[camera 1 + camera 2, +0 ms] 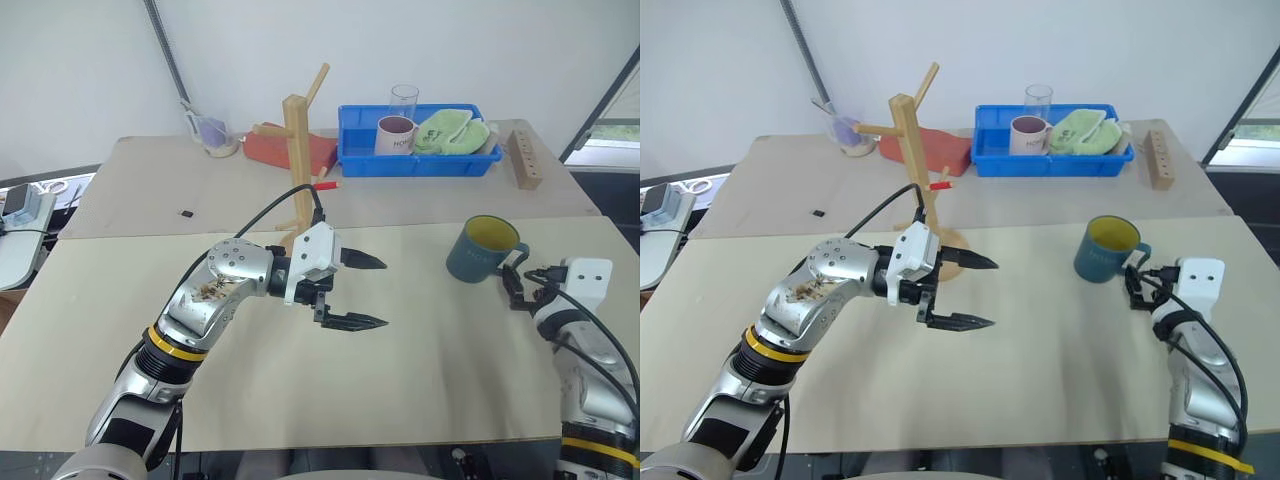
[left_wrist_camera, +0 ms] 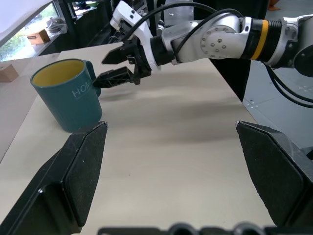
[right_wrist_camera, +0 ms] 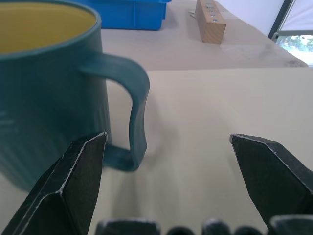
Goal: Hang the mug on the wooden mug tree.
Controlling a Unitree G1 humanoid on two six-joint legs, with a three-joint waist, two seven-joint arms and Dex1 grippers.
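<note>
The dark teal mug [image 1: 482, 250] with a yellow inside stands upright on the near table at the right, its handle [image 3: 139, 105] turned toward my right arm. My right gripper [image 1: 514, 287] is level just behind the handle and open. The handle sits just ahead of its fingertips, nearer one finger [image 3: 80, 181]; I see no contact. The wooden mug tree [image 1: 296, 135] stands mid-table with its angled pegs bare; its base is partly hidden behind my left arm. In front of the tree my left gripper [image 1: 386, 293] hangs open and empty above the table, pointing toward the mug [image 2: 68, 100].
At the back right, a blue bin [image 1: 410, 166] holds a pale mug [image 1: 394, 134], a green cloth [image 1: 452, 130] and a clear glass [image 1: 404, 100]. A wooden block with holes [image 1: 525, 160] lies right of it. A red object [image 1: 266, 148] and a small bowl [image 1: 216, 137] sit behind the tree.
</note>
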